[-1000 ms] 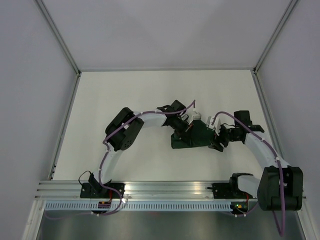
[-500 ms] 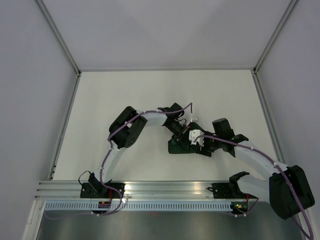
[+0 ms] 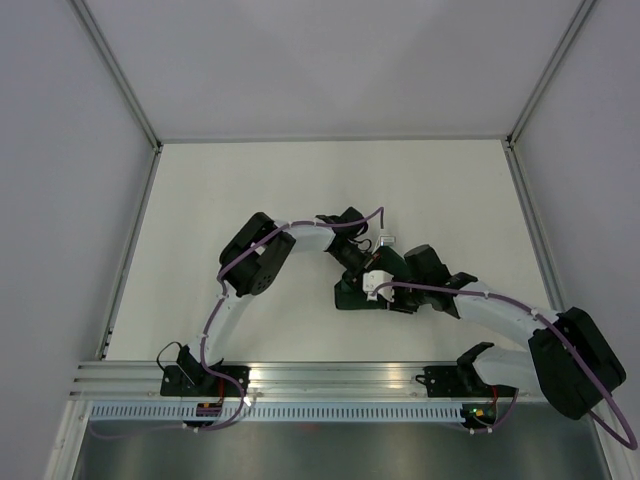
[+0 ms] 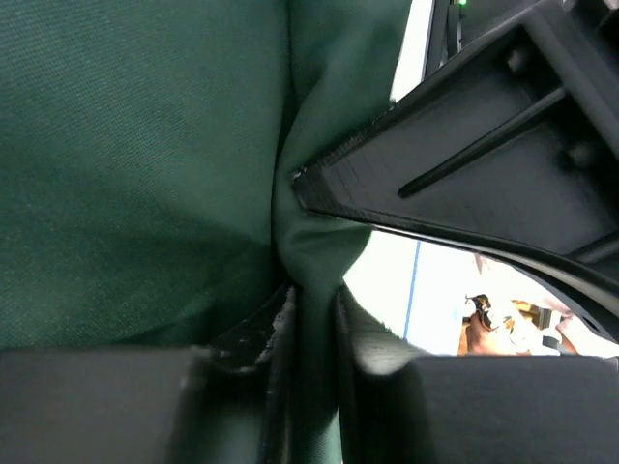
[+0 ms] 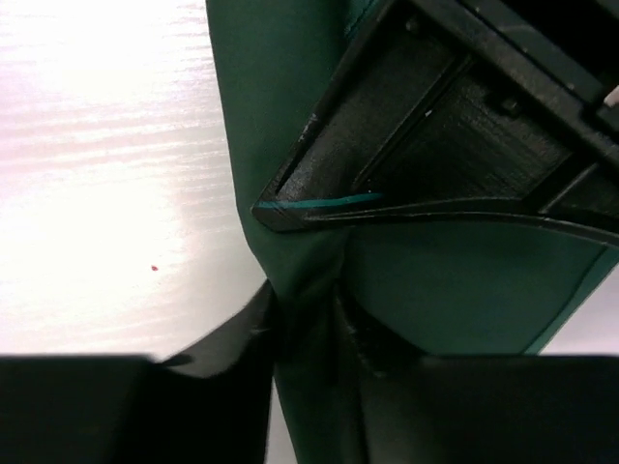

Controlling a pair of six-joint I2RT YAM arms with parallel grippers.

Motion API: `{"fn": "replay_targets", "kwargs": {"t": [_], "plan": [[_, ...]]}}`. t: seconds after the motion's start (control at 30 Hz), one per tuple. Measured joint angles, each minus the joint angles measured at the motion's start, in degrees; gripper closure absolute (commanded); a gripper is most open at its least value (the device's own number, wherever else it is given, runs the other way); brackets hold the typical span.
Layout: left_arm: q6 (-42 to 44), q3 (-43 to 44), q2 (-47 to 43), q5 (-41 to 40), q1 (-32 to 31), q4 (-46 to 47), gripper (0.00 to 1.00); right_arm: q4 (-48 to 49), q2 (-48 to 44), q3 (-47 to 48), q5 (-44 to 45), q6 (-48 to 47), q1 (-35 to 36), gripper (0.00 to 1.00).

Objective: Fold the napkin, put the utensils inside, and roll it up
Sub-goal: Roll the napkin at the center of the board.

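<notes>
The napkin point(image 3: 349, 296) is a bunched dark green bundle in the middle of the table, mostly under both wrists. In the left wrist view a fold of the napkin point(image 4: 145, 174) runs down between the fingers of my left gripper point(image 4: 311, 387), which is shut on it. My right gripper point(image 5: 308, 377) is shut on another fold of the napkin point(image 5: 280, 116), close beside it. Each wrist view shows the other gripper's black finger point(image 4: 464, 145) point(image 5: 426, 145) pressed against the cloth. From above, the left gripper point(image 3: 366, 268) and right gripper point(image 3: 386, 297) nearly touch. The utensils are hidden.
The white table point(image 3: 250, 190) has tall walls at the back and both sides. The aluminium rail point(image 3: 330, 378) with both arm bases runs along the near edge. Purple cables trail along both arms.
My right arm has swung left along the napkin until it sits beside the left gripper, and its jaws have narrowed onto the cloth. The left gripper has shifted slightly, with the cloth still between its fingers.
</notes>
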Motion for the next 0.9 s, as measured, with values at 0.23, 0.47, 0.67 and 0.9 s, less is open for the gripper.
{"fn": "replay_targets", "kwargs": {"t": [0.23, 0.47, 0.67, 0.9], "plan": [[-1.97, 0.07, -0.83, -0.46, 0.28, -0.9, 0.55, 0.63, 1.05, 0.31, 0.15, 1.73, 0.02, 0.88], [-7.91, -8.96, -10.08, -12.0, 0.94, 9.09, 0.52, -5.11, 6.86, 6.21, -4.48, 0.72, -3.5, 0.89], [-14.43, -20.74, -22.53, -25.14, 4.07, 22.88, 0.53, -14.75, 15.17, 14.01, -11.28, -4.09, -9.51, 0.89], [-16.09, -36.11, -38.58, -40.89, 3.82, 40.39, 0.54, -27.65, 25.92, 23.65, -17.51, -10.62, -13.07, 0.89]]}}
